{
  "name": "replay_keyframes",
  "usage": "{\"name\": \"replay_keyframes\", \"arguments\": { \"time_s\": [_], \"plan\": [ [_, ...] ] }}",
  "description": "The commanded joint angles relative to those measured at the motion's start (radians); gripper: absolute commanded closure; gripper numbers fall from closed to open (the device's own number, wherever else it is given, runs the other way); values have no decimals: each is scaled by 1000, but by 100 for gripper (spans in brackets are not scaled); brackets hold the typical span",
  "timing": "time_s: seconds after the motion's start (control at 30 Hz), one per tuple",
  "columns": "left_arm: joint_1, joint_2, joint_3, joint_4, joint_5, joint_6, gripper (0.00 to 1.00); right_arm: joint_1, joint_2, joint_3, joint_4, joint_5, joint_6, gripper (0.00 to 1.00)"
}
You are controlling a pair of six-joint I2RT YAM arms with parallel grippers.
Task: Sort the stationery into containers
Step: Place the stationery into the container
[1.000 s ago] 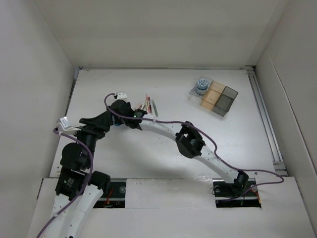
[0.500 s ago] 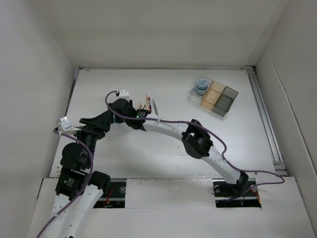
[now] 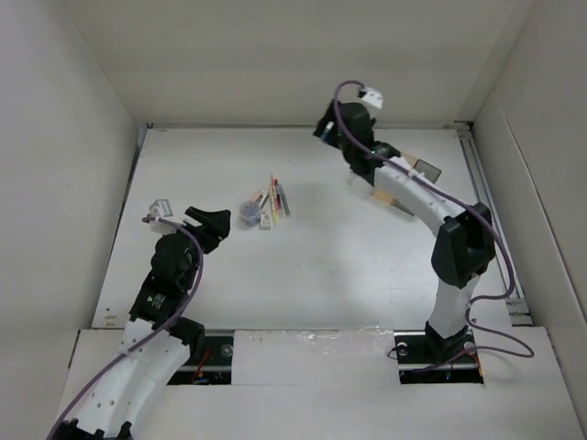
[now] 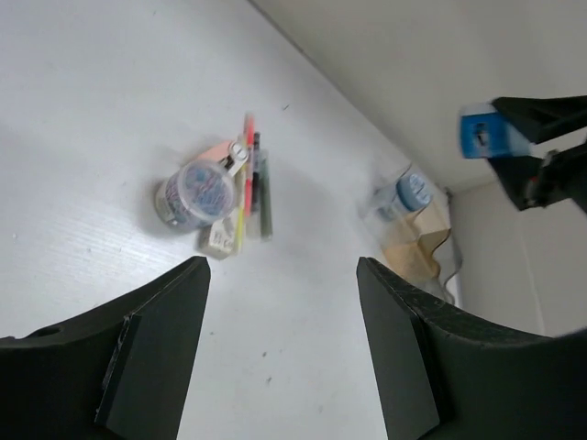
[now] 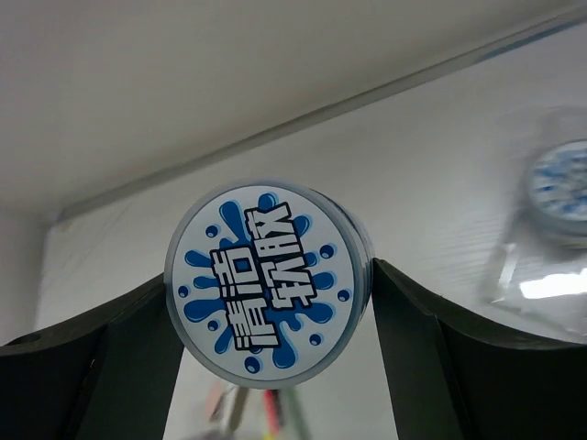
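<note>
My right gripper is shut on a round blue-patterned disc, held in the air near the back wall, left of the compartment tray. The arm hides most of the tray in the top view. The tray's pale compartment holds another disc, which shows blurred in the right wrist view. A third disc lies mid-table beside red, yellow and grey sticks and a pale clip. My left gripper is open and empty, just left of that pile, with its jaws wide.
White walls close in the table at the left, back and right. A metal rail runs along the right edge. The right arm stretches across the right side of the table above the tray.
My right arm has swung from the pile at mid-table to the back right near the tray, carrying a disc. My left gripper has come down and a little nearer the pile.
</note>
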Motion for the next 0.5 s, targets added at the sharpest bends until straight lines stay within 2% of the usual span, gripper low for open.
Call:
{"name": "replay_keyframes", "arguments": {
  "time_s": [0.0, 0.23, 0.47],
  "plan": [
    [3, 33, -35, 130, 43, -1, 38, -107, -29, -58, -2, 51, 22, 48],
    [3, 173, -65, 189, 34, 8, 38, -276, -4, -94, -22, -3, 12, 48],
    [3, 254, -84, 256, 23, 17, 38, -301, 45, -77, -74, -29, 23, 50]
  ]
}}
